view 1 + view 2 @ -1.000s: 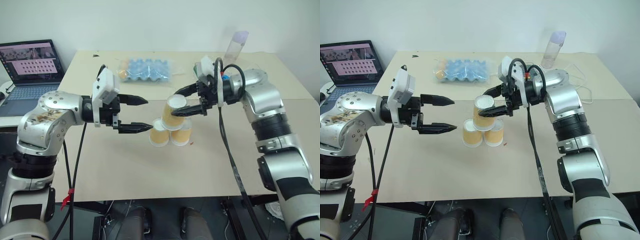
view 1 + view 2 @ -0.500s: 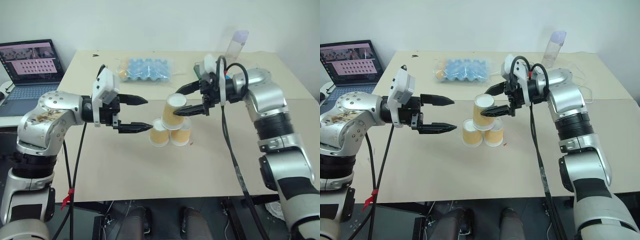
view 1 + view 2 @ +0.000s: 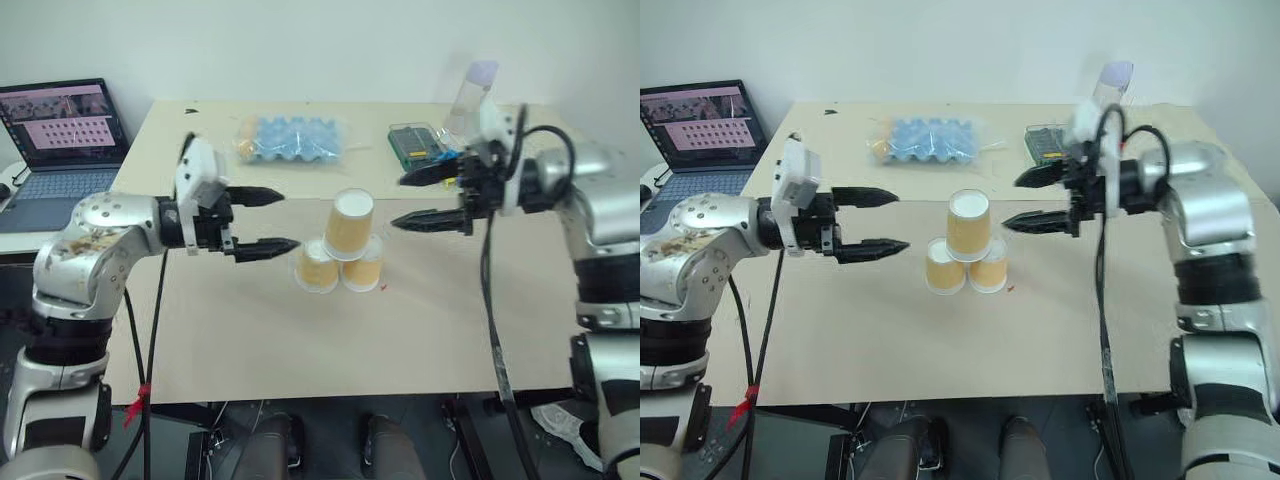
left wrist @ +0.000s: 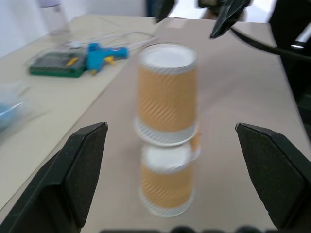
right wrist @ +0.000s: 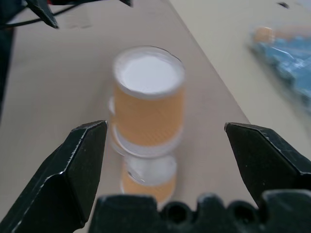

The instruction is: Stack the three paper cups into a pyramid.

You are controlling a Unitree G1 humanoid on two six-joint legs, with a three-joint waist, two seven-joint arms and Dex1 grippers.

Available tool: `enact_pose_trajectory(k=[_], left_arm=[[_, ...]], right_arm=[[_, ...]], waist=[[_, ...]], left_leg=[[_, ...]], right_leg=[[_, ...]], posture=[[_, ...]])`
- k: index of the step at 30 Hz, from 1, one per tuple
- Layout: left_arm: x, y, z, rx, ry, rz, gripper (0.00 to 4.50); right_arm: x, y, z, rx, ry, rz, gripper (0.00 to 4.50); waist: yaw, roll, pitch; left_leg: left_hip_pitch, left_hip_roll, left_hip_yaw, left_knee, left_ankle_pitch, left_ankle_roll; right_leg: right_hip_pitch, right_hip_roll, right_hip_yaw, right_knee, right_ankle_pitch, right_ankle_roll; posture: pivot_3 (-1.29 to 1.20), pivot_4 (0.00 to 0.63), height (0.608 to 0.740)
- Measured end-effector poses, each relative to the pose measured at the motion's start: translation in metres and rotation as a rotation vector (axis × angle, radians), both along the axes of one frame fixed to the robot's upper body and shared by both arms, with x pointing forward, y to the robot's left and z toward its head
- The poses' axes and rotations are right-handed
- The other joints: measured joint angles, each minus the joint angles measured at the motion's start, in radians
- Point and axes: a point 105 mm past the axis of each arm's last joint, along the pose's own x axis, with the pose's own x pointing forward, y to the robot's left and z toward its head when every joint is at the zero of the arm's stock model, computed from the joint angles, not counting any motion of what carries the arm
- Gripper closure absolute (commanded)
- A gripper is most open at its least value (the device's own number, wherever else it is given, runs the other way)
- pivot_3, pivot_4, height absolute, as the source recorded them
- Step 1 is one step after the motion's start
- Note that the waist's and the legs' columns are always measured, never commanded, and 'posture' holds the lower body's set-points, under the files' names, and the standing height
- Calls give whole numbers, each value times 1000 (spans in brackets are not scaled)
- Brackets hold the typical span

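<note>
1. Left eye view: three paper cups [image 3: 341, 252] stand upside down as a pyramid near the counter's [image 3: 300, 350] middle, two touching below, one on top.
2. Left end effector [image 3: 275, 220] hangs at the stack's 9 o'clock, fingers spread wide, empty, a bare gap between.
3. Right end effector [image 3: 420, 200] sits at 3 o'clock, wide and empty, well apart from the cups.
4. Egg tray [image 3: 292, 138] at 12 o'clock and bottle [image 3: 470, 95] at 1 o'clock lie toward the far edge.
5. Laptop [image 3: 62, 140] sits past the counter's left edge.
</note>
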Motion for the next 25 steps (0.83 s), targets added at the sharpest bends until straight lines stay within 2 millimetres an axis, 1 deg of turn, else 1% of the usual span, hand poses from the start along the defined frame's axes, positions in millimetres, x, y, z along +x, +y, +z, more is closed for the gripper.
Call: enact_pose_trajectory(k=[3, 5, 6, 8, 10, 11, 12, 14, 15, 16, 17, 19, 20, 22, 25], left_arm=[[11, 21, -1, -108, -41, 221, 0], [14, 34, -9, -168, -44, 363, 0], [15, 40, -13, -186, -49, 427, 0], [17, 58, -25, -230, -47, 594, 0], [17, 84, -40, -282, -34, 786, 0], [17, 89, -43, -297, -37, 828, 0], [16, 104, -51, -328, -50, 923, 0], [16, 133, -71, -360, -35, 1087, 0], [16, 147, -82, -381, -22, 1163, 0], [16, 154, -87, -388, -14, 1198, 0], [16, 165, -96, -386, -12, 1245, 0], [20, 177, -104, -388, -17, 1285, 0], [23, 183, -105, -395, -23, 1298, 0], [25, 188, -105, -402, -46, 1307, 0], [28, 189, -105, -411, -62, 1305, 0]], right_arm=[[16, -39, -6, 35, -65, -305, 20], [20, -68, -16, 60, -83, -508, 20], [21, -78, -20, 64, -96, -581, 20], [19, -99, -34, 60, -119, -751, 20], [19, -117, -53, 114, -125, -932, 20], [18, -121, -58, 121, -124, -972, 20], [17, -122, -73, 157, -124, -1001, 20], [15, -116, -105, 208, -85, -1005, 20], [14, -116, -126, 224, -53, -1018, 20], [14, -116, -137, 230, -32, -1030, 20], [13, -118, -153, 245, -15, -1046, 20], [13, -123, -164, 272, -22, -1062, 20], [12, -129, -167, 283, -36, -1084, 20], [10, -140, -171, 289, -54, -1120, 20], [9, -144, -174, 301, -66, -1132, 20]], waist=[[4, 0, 0], [8, 0, 0], [9, 0, 0], [10, -1, -1], [9, -1, -1], [9, -1, -1], [10, -2, -3], [8, -3, -5], [7, -3, -5], [5, -3, -5], [5, -3, -5], [7, -3, -5], [7, -3, -5], [5, -3, -5], [-3, -3, -5]], left_leg=[[2, 0, 0, -1, 0, -2], [2, 0, 0, -2, 0, -2], [2, 0, 1, -2, 0, -2], [3, 0, 1, -2, 0, -2], [4, 1, 2, -2, 0, -3], [4, 0, 3, -3, 1, -3], [6, 1, 2, -3, 1, -3], [11, 1, 2, -4, 0, -2], [11, 1, 2, -4, -4, 4], [11, 0, 3, -3, -4, 5], [11, 0, 3, -3, -4, 5], [11, -1, 3, -2, -4, 5], [11, 0, 2, -2, -4, 5], [11, 0, 3, -2, -4, 5], [11, 0, 3, -3, -3, 4]], right_leg=[[1, -1, 0, 1, 0, 0], [1, -1, 1, 1, 0, 0], [1, -1, 1, 0, 0, 0], [1, -1, 1, 1, 0, 0], [2, 0, 2, 1, 1, -1], [2, 0, 3, 1, 1, -1], [3, 0, 2, 1, 1, -1], [9, 2, 2, -1, 1, -1], [9, 2, 2, -1, 1, -1], [8, 2, 2, -1, 1, -1], [9, 1, 2, -1, 1, -1], [9, 1, 2, -1, 1, -1], [9, 1, 2, -1, 1, -1], [9, 1, 2, -2, 1, -1], [9, 1, 2, -1, 1, -1]], posture=[[0, 150, 740], [0, 150, 740], [0, 150, 740], [0, 150, 740], [0, 150, 740], [0, 150, 740], [0, 150, 740], [0, 150, 740], [0, 150, 740], [0, 150, 740], [0, 150, 740], [0, 150, 740], [0, 150, 740], [0, 150, 740], [0, 150, 740]])
